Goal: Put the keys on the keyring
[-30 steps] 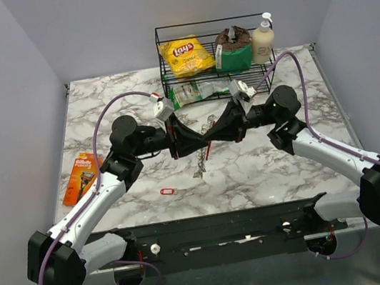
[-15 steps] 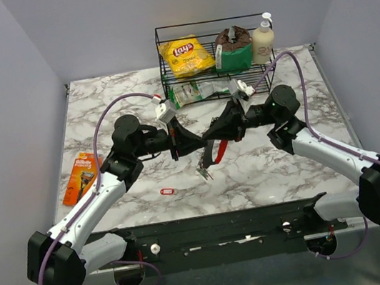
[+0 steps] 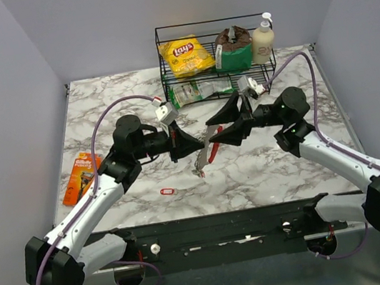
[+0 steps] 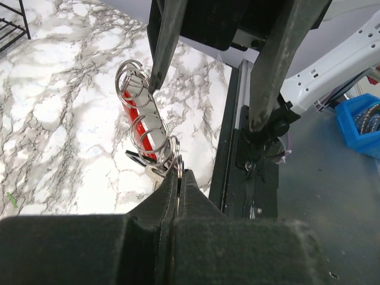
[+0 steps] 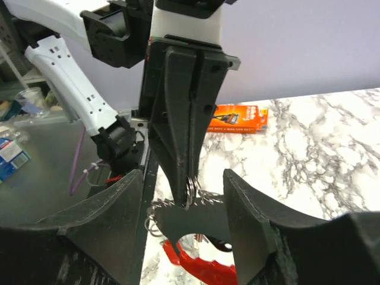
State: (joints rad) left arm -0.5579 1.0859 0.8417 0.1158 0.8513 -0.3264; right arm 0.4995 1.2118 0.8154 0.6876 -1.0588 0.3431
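The keyring (image 4: 148, 127) is a flat grey plate with a red curved side bar and thin metal rings along its edge, hanging in mid-air over the middle of the table. My left gripper (image 3: 196, 144) is shut on one ring of it (image 5: 190, 191), fingertips pinched tight. A small metal key (image 4: 152, 172) dangles below the rings. My right gripper (image 3: 215, 131) stands open just right of the keyring, its fingers (image 5: 255, 225) on either side of the rings without touching them. A red tag (image 3: 167, 191) lies alone on the table in front of the left arm.
An orange razor pack (image 3: 82, 176) lies at the left edge of the marble table. A black wire rack (image 3: 217, 73) at the back holds a yellow Lays bag (image 3: 187, 55), a brown bag and a lotion bottle (image 3: 263, 40). A green packet (image 3: 196, 92) lies in front of it.
My right gripper has let go of the keyring and opened. My left gripper closed on a ring and now carries the keyring alone.
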